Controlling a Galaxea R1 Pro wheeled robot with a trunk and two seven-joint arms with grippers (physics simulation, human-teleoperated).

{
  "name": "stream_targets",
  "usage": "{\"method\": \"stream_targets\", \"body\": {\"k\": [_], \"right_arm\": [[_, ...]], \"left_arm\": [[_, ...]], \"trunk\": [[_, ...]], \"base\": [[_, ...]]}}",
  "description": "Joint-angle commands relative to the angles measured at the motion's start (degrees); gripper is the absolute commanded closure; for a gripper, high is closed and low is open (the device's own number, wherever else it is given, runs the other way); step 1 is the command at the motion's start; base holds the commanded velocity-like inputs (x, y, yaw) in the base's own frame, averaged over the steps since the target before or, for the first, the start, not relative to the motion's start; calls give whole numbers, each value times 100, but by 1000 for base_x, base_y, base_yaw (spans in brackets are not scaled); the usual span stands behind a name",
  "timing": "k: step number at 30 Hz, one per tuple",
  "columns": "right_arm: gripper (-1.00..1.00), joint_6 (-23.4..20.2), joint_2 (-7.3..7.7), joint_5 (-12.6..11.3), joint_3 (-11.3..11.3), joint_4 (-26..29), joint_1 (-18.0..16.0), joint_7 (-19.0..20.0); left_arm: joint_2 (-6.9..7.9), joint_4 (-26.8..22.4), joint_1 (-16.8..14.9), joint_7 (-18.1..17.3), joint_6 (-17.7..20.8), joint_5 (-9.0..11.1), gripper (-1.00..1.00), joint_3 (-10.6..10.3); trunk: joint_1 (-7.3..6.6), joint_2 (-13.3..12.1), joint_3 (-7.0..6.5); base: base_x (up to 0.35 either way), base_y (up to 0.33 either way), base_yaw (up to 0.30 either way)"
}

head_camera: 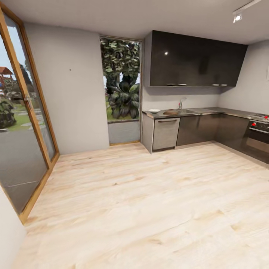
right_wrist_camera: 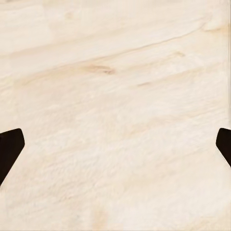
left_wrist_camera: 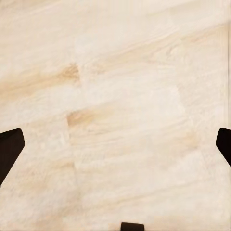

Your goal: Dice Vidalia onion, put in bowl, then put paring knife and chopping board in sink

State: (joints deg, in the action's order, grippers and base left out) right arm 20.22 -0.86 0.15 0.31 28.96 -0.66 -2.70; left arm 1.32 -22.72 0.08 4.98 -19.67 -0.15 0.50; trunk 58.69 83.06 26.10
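Both hands spread wide, empty: left hand [left_wrist_camera: 115, 144] and right hand [right_wrist_camera: 115, 144] each hang over pale wood floor [head_camera: 149, 209], fingertips [left_wrist_camera: 9, 144] dark at the frame edges. Head view alone shows the kitchen [head_camera: 194, 59] far across open floor, nothing between. Bench [head_camera: 224, 111] holds sink [head_camera: 186, 111], chopping board [head_camera: 170, 112], white bowl [head_camera: 154, 110]. Glass door [head_camera: 22, 123] at left, oven [head_camera: 258, 136] at right. Onion, knife too small to tell.

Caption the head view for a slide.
Far kitchen: bowl and board on the countertop by the sink.
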Motion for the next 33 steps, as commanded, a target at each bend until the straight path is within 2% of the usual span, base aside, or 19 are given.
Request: {"method": "stream_targets", "body": {"k": [1,21,33], "right_arm": [[-100,17,-1,2,4,-5,-4,-23],[-100,17,-1,2,4,-5,-4,-23],[-100,17,-1,2,4,-5,-4,-25]], "left_arm": [[0,-4,1,11,-11,-2,-100,3],[0,4,1,11,-11,-2,-100,3],[0,4,1,11,-11,-2,-100,3]], "trunk": [[3,2,0],[3,2,-101],[3,2,-111]], "base": [[325,0,-203],[325,-17,-171],[325,-111,-24]]}}
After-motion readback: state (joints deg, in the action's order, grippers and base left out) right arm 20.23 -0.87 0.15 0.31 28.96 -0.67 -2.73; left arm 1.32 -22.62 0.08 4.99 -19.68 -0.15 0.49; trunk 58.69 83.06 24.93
